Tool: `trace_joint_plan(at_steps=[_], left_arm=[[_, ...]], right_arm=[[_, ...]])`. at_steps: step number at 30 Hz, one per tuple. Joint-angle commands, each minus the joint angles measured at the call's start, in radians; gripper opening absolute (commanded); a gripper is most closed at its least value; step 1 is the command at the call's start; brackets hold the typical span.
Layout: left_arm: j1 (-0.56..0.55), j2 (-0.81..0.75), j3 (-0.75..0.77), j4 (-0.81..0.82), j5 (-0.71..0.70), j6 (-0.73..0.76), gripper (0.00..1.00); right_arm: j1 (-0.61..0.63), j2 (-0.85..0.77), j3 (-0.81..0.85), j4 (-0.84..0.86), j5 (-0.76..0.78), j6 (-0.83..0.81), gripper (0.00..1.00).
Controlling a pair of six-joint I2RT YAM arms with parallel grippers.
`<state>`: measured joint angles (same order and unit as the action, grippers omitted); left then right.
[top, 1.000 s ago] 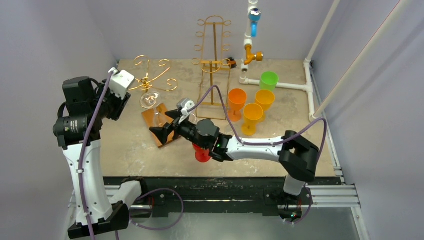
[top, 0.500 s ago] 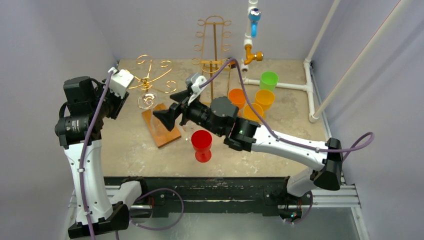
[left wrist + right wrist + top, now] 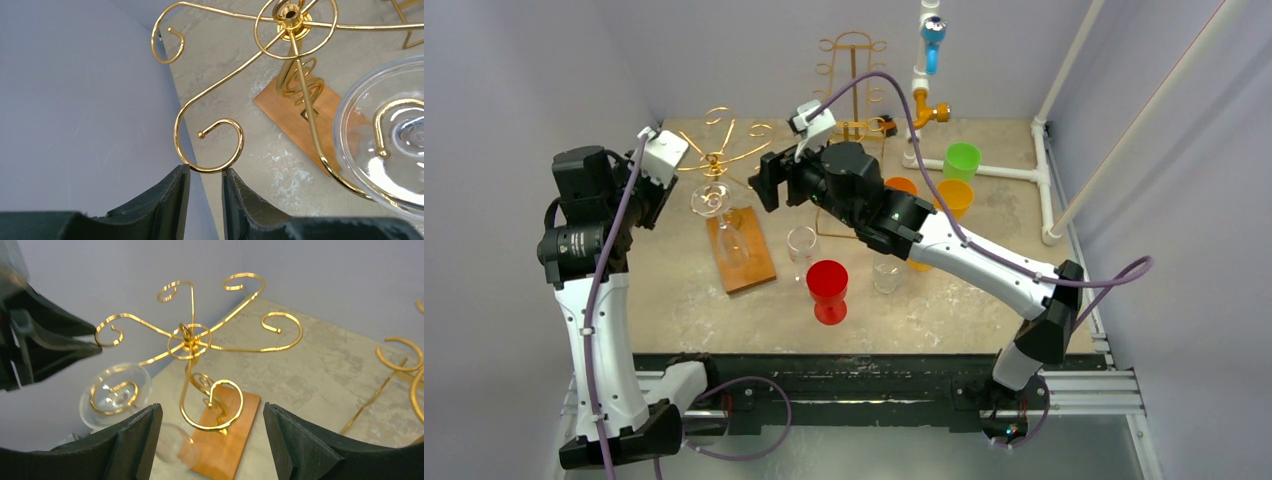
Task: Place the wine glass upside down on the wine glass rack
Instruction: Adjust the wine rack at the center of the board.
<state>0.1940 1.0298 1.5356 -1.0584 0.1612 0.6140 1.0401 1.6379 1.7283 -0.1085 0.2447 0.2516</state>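
Wine glass (image 3: 710,201) hangs upside down from the rack (image 3: 715,158) hook at the hub's 6 o'clock; placement appears complete, left hand still turning the rack. Right hand (image 3: 210,412) wide, empty; left hand (image 3: 205,172) narrow, at one of the rack's arms.

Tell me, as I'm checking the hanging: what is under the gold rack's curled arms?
A wine glass hangs upside down from one arm of the rack, above its wooden base. Its bowl covers part of the base; whether they touch is unclear.
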Motion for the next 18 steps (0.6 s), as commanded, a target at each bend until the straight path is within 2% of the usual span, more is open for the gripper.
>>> trace_joint_plan(at_steps=[1, 10, 18], left_arm=[[-0.001, 0.032, -0.035, 0.039, -0.158, -0.075, 0.31], [-0.001, 0.022, -0.105, 0.104, -0.225, -0.065, 0.3], [0.0, 0.014, -0.14, 0.147, -0.3, -0.054, 0.28]], right_arm=[[0.007, 0.026, 0.043, -0.047, -0.014, -0.003, 0.82], [0.007, 0.05, 0.03, -0.026, -0.014, 0.0, 0.76], [0.003, 0.073, 0.108, -0.04, -0.036, -0.018, 0.8]])
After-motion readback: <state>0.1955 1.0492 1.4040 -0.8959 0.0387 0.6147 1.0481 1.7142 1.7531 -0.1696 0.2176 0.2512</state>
